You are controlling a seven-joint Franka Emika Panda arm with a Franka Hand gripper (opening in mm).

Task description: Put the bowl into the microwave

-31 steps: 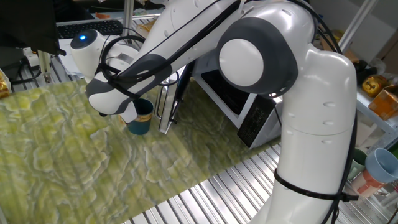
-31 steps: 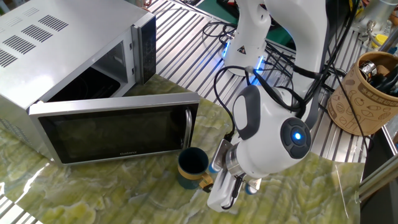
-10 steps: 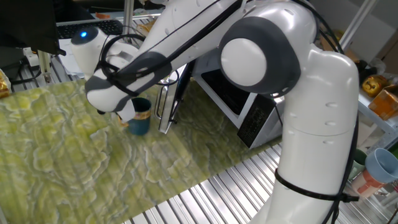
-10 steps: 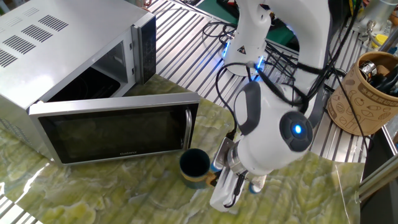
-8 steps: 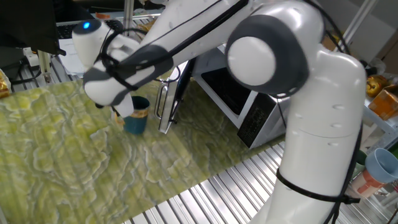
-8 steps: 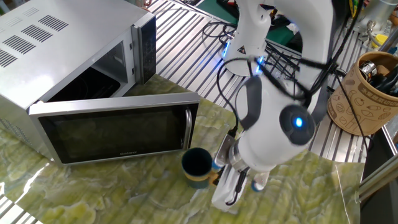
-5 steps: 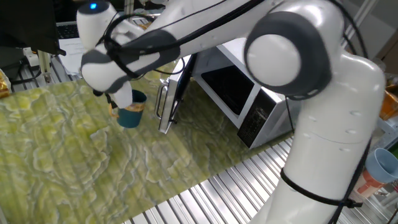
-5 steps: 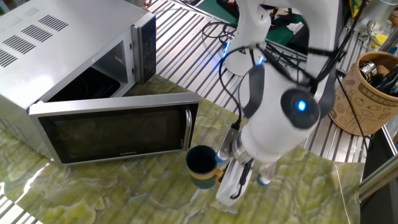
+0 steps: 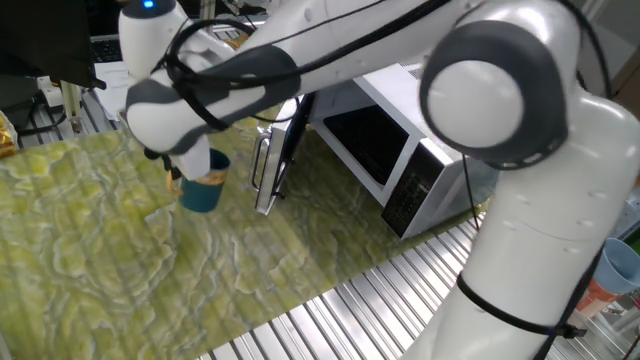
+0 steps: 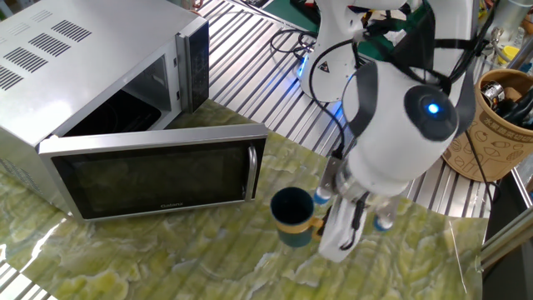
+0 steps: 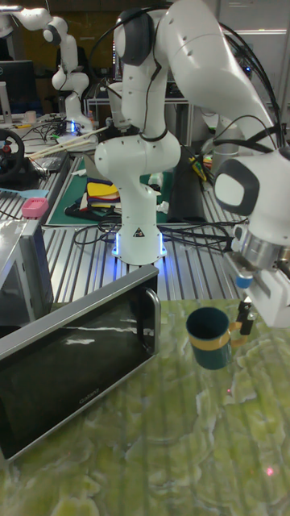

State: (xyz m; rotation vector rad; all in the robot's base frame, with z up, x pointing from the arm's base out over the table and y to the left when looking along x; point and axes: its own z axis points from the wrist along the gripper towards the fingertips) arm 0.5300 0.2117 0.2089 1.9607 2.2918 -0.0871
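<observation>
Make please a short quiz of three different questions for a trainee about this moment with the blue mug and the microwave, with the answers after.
1. True or false: the microwave door stands open.
2. By which part does the gripper hold the mug?
   A. the yellow-tan handle
   B. the base
   C. the far rim
3. Fill in: in the tall fixed view the mug is ____ the green mat, not resting on it.

Key
1. True.
2. A. The fingers close on the handle at the mug's side.
3. Above. It hangs tilted, its opening turned partly toward the camera.
</observation>
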